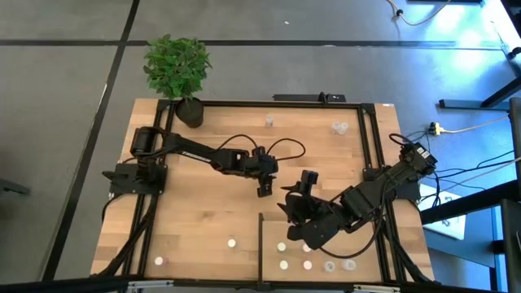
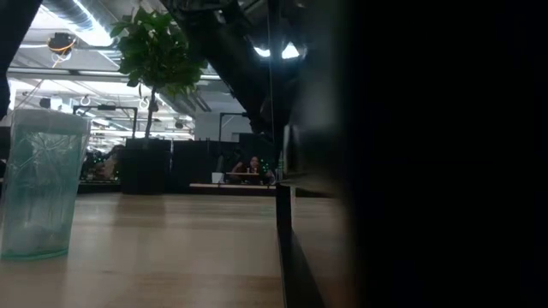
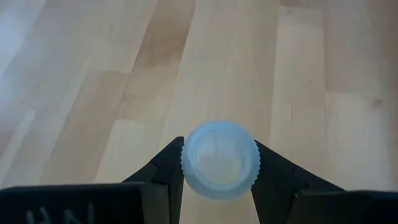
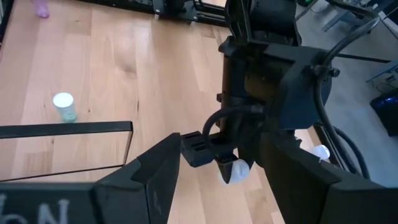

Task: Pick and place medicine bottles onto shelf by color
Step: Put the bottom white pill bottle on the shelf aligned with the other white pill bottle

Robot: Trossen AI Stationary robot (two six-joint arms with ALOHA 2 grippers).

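My left gripper (image 1: 264,185) is over the middle of the table, shut on a white-capped medicine bottle (image 3: 221,160). This bottle also shows in the right wrist view (image 4: 236,171). My right gripper (image 1: 297,202) is open and empty, just right of the left gripper, over the far edge of the pale shelf (image 1: 273,232). Several bottles (image 1: 308,264) stand on the shelf near its front. Loose bottles stand on the table at the front left (image 1: 232,242), (image 1: 159,261) and at the back (image 1: 269,122), (image 1: 340,128). My left gripper pinches the bottle's ribbed white cap (image 3: 186,163) by its two opposite sides between its two fingers (image 3: 166,167). The fingers come from above, pointing down. The bottle stands upright in the hold, cap up, and in the right wrist view it hangs below the fingers above the table.
A potted plant (image 1: 179,69) stands at the table's far left corner. The shelf's black edge strip (image 4: 68,129) runs near a white-capped bottle (image 4: 64,106). A pinkish bottle (image 4: 41,9) is farther off. A translucent bottle (image 2: 38,184) stands close to the low camera.
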